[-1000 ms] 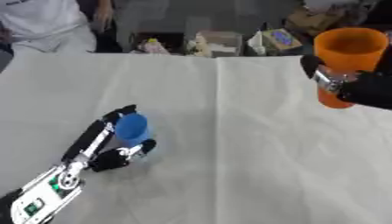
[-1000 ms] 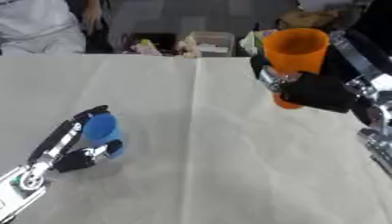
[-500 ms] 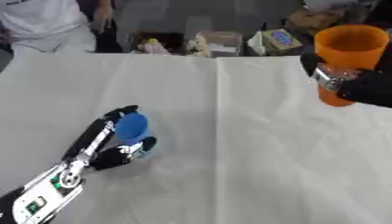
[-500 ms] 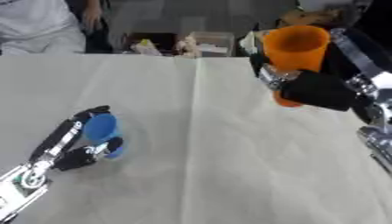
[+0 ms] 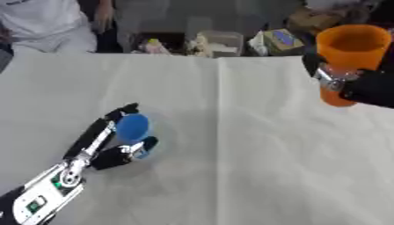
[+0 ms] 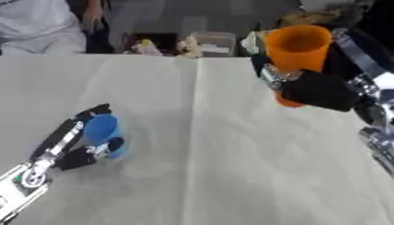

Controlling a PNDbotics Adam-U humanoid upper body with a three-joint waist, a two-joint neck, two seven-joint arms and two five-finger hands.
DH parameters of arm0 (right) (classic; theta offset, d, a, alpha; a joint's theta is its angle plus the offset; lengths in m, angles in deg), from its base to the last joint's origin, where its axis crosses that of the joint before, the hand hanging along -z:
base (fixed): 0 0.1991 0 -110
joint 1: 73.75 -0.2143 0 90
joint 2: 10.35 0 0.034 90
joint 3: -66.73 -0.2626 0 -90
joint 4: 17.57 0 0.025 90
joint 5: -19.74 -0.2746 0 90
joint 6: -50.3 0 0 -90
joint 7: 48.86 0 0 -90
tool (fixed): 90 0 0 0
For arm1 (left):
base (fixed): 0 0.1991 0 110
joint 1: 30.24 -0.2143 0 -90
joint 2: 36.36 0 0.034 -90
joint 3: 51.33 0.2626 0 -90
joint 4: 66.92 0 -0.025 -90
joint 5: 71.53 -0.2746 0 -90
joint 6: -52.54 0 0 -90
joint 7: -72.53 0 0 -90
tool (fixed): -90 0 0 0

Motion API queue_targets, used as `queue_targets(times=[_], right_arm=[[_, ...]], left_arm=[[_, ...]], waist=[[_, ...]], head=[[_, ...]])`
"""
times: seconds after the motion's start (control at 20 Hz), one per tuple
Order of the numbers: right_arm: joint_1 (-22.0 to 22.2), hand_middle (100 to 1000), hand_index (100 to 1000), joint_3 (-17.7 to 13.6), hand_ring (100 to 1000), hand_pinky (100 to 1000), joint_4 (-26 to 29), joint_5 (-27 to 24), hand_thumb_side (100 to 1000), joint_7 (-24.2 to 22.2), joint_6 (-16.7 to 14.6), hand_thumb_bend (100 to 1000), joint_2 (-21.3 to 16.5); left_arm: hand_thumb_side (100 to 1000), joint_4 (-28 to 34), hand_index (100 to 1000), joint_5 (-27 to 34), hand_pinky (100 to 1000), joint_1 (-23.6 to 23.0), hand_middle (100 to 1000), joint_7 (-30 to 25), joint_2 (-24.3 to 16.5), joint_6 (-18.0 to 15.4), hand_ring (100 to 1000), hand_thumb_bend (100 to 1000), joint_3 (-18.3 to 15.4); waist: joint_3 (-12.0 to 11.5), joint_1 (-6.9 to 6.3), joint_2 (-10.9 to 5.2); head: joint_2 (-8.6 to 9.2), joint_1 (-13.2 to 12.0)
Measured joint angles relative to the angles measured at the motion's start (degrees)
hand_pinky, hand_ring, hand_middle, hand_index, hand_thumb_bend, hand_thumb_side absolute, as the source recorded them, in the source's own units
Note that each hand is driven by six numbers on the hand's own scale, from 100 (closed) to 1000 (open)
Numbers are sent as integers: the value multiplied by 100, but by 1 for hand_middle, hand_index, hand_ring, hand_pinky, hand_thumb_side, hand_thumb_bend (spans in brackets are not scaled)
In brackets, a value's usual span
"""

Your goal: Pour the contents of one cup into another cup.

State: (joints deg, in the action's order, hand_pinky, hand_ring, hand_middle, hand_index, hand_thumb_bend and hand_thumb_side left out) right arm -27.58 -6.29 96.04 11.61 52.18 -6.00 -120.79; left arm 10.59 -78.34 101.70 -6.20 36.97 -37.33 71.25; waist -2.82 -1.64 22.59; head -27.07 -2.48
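An orange cup (image 6: pixel 296 48) is held upright above the counter (image 5: pixel 231 145) near its far right corner, its long axis vertical and its open mouth pointing up. It is gripped around the lower half by the right hand (image 6: pixel 315 88), whose black fingers (image 6: pixel 265 66) are curled round the cup's wall; the cup's base shows below the fingers, and it appears lifted. What is inside the cup cannot be seen.

A blue cup (image 5: pixel 132 127) is found toward the near left part of the counter. It is seen from above as a rounded blue shape, and its long axis seems roughly upright — whether the visible blue face is an open mouth or a closed end cannot be made out. It is enclosed by the left hand (image 5: pixel 115 151): one long finger (image 5: pixel 96 132) is laid along the cup's left side with its tip curving over the far edge, and the thumb (image 5: pixel 135 147) is pressed to the near right side, so the cup is pinched between them. The left arm is extended from the near left corner.

The counter is covered with a pale cloth, with a straight crease running from the far edge to the near edge roughly down the middle — the two cups lie well apart, one on each side of it.
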Motion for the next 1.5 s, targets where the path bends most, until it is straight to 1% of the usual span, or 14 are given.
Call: queue_targets(times=[0.15, 0.4, 0.6, 0.8, 0.95, 1.2, 1.35, 1.45, 1.5], right_arm=[[0, 496, 598, 3, 487, 498, 0, 0, 326, 8, 8, 100, 0], [-2, 496, 597, 20, 487, 498, 0, 0, 322, 8, 9, 100, 1], [-2, 496, 595, 32, 487, 498, 0, 0, 318, 8, 9, 100, 1], [-3, 496, 595, 33, 486, 497, 0, 0, 316, 7, 9, 100, 1], [-3, 495, 595, 33, 486, 497, 0, 0, 315, 7, 9, 100, 1], [-3, 494, 593, 33, 485, 494, 0, -2, 311, 7, 10, 100, 1], [-3, 494, 594, 33, 486, 494, 0, -2, 311, 8, 11, 100, 1], [-3, 494, 594, 33, 486, 494, 0, -3, 311, 7, 12, 100, 1], [-3, 494, 594, 33, 486, 494, 0, -3, 308, 7, 14, 100, 1]], left_arm=[[829, -1, 1000, 0, 734, 4, 906, -60, 0, -58, 860, 674, -10], [838, -33, 1000, -12, 729, 18, 903, -124, 0, -122, 857, 685, -31], [842, -69, 1000, -23, 723, 36, 882, -133, 6, -131, 853, 683, -34], [851, -105, 1000, 0, 728, 43, 886, -138, 47, -132, 859, 682, -63], [861, -110, 1000, 25, 737, 42, 891, -137, 49, -131, 861, 697, -69], [881, -117, 1000, 74, 799, 13, 921, -92, 52, -152, 893, 712, -102], [882, -90, 1000, 69, 810, -12, 929, -89, 52, -187, 898, 715, -117], [885, -65, 1000, 60, 836, -30, 934, -115, 49, -218, 907, 718, -129], [884, -47, 1000, 51, 847, -43, 936, -138, 46, -242, 913, 736, -134]], waist=[[0, 0, 2], [0, 3, 6], [0, 4, 7], [0, 4, 7], [-1, 5, 7], [-2, 7, 7], [-4, 7, 7], [-5, 8, 7], [-8, 9, 7]], head=[[5, 0], [31, -6], [46, -12], [47, -13], [48, -13], [48, -13], [48, -11], [48, -10], [48, -10]])
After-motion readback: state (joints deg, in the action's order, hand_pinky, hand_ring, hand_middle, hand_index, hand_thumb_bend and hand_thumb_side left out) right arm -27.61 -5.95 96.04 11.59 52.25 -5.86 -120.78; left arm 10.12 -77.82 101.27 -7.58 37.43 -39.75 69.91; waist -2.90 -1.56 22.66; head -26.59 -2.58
